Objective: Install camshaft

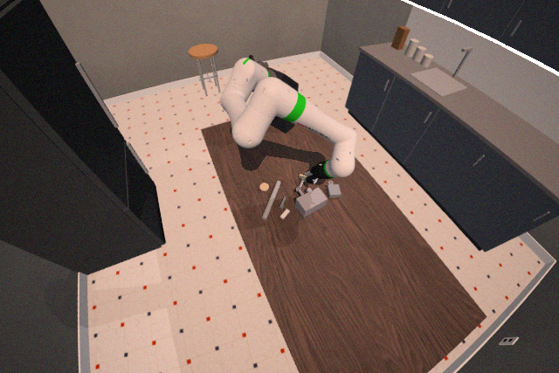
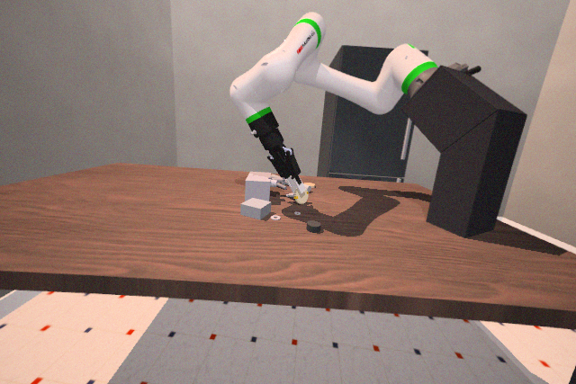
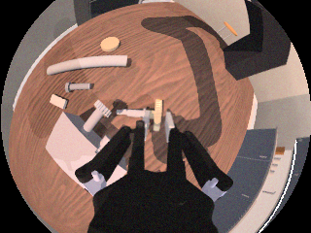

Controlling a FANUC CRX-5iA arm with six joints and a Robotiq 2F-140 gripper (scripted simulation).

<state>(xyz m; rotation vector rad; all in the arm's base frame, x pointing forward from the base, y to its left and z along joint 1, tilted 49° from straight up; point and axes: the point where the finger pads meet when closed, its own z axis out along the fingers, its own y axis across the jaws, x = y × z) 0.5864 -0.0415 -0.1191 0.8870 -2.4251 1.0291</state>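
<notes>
The engine case (image 1: 311, 202) (image 2: 256, 186) (image 3: 68, 141) stands upright as a pale grey block. A toothed pale gear (image 3: 102, 108) sits on a stub at its front. The open bearing is not clearly visible, partly behind my finger linkage. The camshaft's yellowish big gear (image 2: 301, 197) (image 3: 158, 109) stands on edge just in front of the case, and its pale shaft (image 3: 130, 113) points toward the case. My gripper (image 2: 299, 188) (image 3: 157, 117) is partly open, its fingertips on either side of the big gear with small gaps in the wrist view. Tooth marks are too small to read.
A smaller grey block (image 1: 334, 190) (image 2: 256, 209) is beside the case. A dark round piece (image 2: 313, 227) and a pale ring (image 2: 275, 218) lie nearby. A long rod (image 1: 271, 199) (image 3: 102, 62), a bolt (image 3: 80, 87), a small block (image 3: 58, 101) and an orange disc (image 3: 110, 44) lie beyond.
</notes>
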